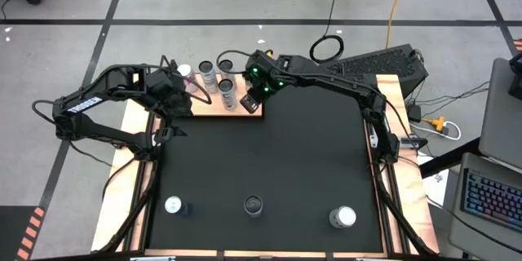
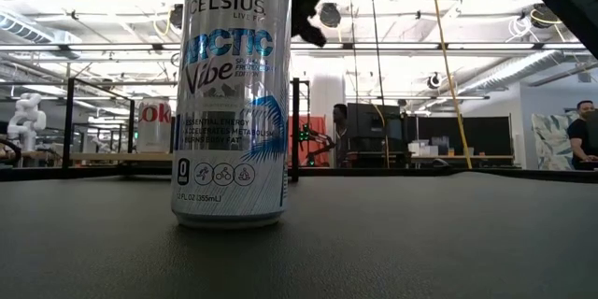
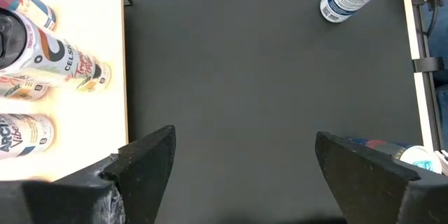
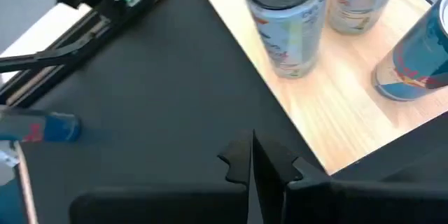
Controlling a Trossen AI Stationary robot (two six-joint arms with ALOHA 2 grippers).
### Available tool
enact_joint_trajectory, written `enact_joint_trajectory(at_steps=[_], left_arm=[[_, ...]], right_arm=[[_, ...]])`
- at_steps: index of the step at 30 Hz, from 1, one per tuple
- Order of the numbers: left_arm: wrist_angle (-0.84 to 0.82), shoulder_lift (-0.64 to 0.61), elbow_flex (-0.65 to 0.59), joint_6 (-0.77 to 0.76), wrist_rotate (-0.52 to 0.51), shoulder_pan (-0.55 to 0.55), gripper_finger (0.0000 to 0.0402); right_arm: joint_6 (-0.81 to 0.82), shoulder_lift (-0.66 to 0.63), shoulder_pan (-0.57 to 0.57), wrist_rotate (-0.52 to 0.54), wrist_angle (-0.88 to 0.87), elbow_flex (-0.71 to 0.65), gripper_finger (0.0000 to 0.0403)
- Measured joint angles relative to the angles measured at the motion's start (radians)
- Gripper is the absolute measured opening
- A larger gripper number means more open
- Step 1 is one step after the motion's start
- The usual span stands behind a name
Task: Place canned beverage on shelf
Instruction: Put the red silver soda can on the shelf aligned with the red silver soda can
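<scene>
The shelf [image 1: 214, 108] is a light-wood board at the far side of the black mat, with thin black rods [image 2: 294, 131] at its corners. Several cans stand upright on it [image 1: 226, 88] [image 4: 283, 21]. Three more cans stand on their bases along the mat's near edge: one at the left [image 1: 174, 205], a tall white-and-blue one in the middle [image 1: 254, 205] [image 2: 229, 93] and one at the right [image 1: 342, 217]. My right gripper [image 1: 249, 103] [image 4: 252, 157] is shut and empty, raised above the mat by the shelf's near right edge. My left gripper [image 1: 188, 98] [image 3: 245, 161] waits open and empty at the shelf's left end.
Narrow wooden strips [image 1: 139, 188] edge the mat [image 1: 269, 155]; the mat's middle is bare. Off the table's right side lie cables and a keyboard [image 1: 489, 200]. People show in the room beyond the table [image 2: 584, 140].
</scene>
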Motion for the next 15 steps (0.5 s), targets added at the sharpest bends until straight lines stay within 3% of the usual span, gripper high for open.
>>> enact_joint_trajectory(at_steps=[8, 15], left_arm=[[-0.002, 0.0, 0.0, -0.029, 0.001, 0.0, 0.0345], [-0.033, -0.012, 0.0, -0.044, 0.001, 0.0, 0.0345]], right_arm=[[0.0, -0.066, 0.043, 0.005, -0.148, 0.0, 0.0], [0.037, -0.083, 0.105, 0.142, -0.371, 0.0, 0.0001]])
